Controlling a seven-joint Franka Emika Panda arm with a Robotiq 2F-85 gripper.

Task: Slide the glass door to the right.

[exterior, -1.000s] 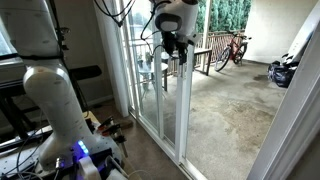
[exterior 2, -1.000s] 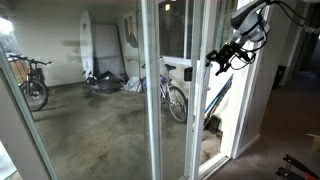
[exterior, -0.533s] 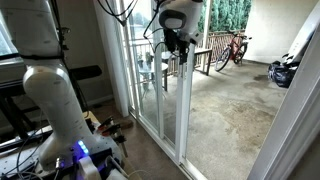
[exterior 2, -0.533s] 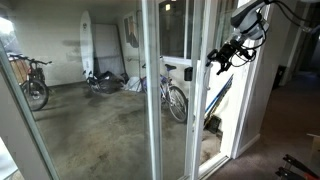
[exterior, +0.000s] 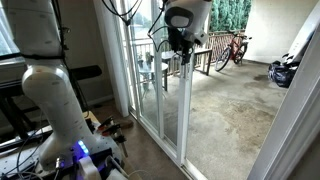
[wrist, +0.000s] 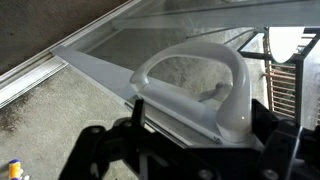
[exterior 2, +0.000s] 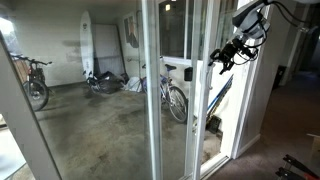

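Observation:
The glass door (exterior: 186, 110) is a tall clear panel in a narrow white frame, seen in an exterior view with open patio to its right. My gripper (exterior: 178, 44) sits high on that frame; it also shows in an exterior view (exterior 2: 224, 56). In the wrist view the white loop handle (wrist: 200, 70) on the door frame (wrist: 100, 72) fills the middle. My gripper (wrist: 200, 114) straddles the handle's base, with one black finger (wrist: 136, 120) on each side, touching it. The door's other upright (exterior 2: 28, 115) stands in the left foreground.
A fixed white-framed pane (exterior: 128, 70) stands left of the door. The robot's white base (exterior: 61, 151) stands on a table inside. Outside on the concrete patio are bicycles (exterior 2: 176, 100) (exterior 2: 34, 85) (exterior: 236, 46), a surfboard (exterior 2: 87, 48), a wooden bench (exterior: 205, 58) and a dark bag (exterior: 283, 72).
My gripper and the door frame have shifted slightly to the right. The door's near upright has moved right in an exterior view's left foreground.

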